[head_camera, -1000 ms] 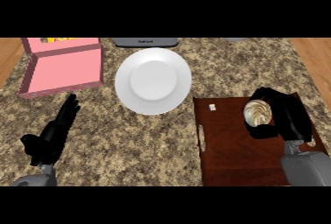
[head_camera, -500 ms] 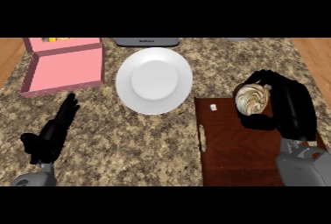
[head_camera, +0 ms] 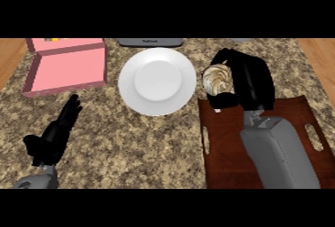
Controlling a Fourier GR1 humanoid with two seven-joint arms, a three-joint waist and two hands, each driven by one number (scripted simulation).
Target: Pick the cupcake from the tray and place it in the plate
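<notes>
Presently the right hand (head_camera: 245, 82), fingers curled round the cupcake (head_camera: 215, 80), holds it beside the plate (head_camera: 157, 106), clear of the tray (head_camera: 226, 150).

Kitchen setting. A speckled granite counter (head_camera: 150, 142) fills the frame, bearing a white plate (head_camera: 157, 81) at upper centre and a brown serving tray (head_camera: 226, 150) at lower right.
</notes>
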